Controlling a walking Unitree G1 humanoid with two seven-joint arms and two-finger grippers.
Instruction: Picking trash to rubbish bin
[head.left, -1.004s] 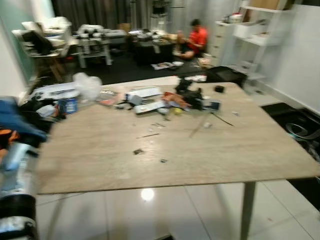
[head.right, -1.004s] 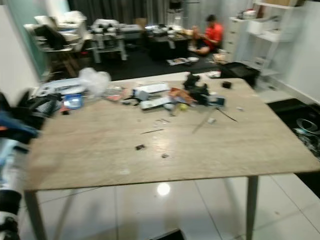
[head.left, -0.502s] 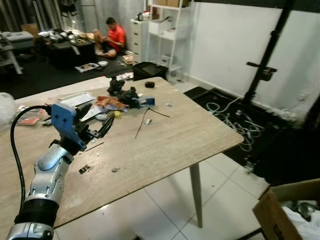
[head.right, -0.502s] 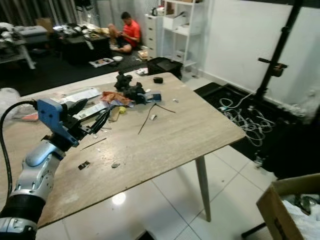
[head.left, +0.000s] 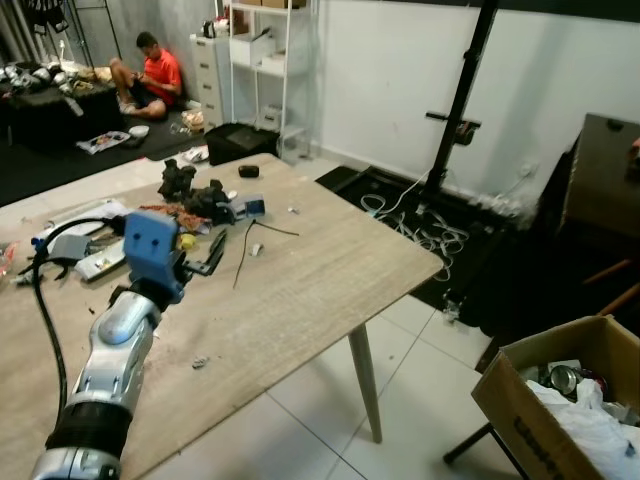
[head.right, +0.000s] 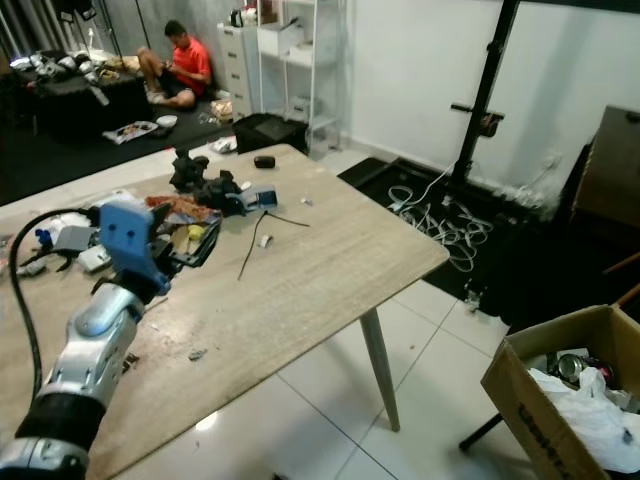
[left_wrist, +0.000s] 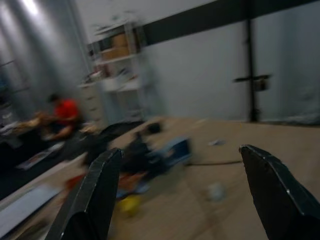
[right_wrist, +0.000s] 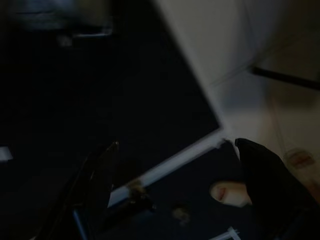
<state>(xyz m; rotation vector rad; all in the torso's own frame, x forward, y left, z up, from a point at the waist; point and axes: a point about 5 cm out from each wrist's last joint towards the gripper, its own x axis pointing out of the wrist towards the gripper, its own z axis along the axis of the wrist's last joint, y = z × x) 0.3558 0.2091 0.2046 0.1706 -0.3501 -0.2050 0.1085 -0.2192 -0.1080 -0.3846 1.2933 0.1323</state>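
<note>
A wooden table (head.left: 320, 270) carries a litter of trash at its far left end: a black heap (head.left: 190, 188), a small yellow ball (head.left: 186, 241), a thin black wire (head.left: 243, 262) and small scraps (head.left: 200, 361). My left gripper (head.left: 206, 266) is held well above the tabletop, short of the yellow ball, open, with nothing between its fingers. In the left wrist view the left gripper (left_wrist: 180, 151) points at the blurred clutter. A cardboard box (head.left: 545, 410) holding rubbish stands on the floor at the lower right. The right gripper (right_wrist: 177, 145) hangs open over dark floor.
A person in a red shirt (head.left: 155, 72) sits on the floor at the back. A black stand pole (head.left: 462, 95) rises beyond the table, with loose cables (head.left: 420, 222) at its foot. White shelves (head.left: 262, 60) line the back wall. Pale tiles (head.left: 400, 420) lie between table and box.
The camera has swung right, so the table has slid left and the cardboard box has come further into view. The left arm, raised half a second ago, stays over the table.
</note>
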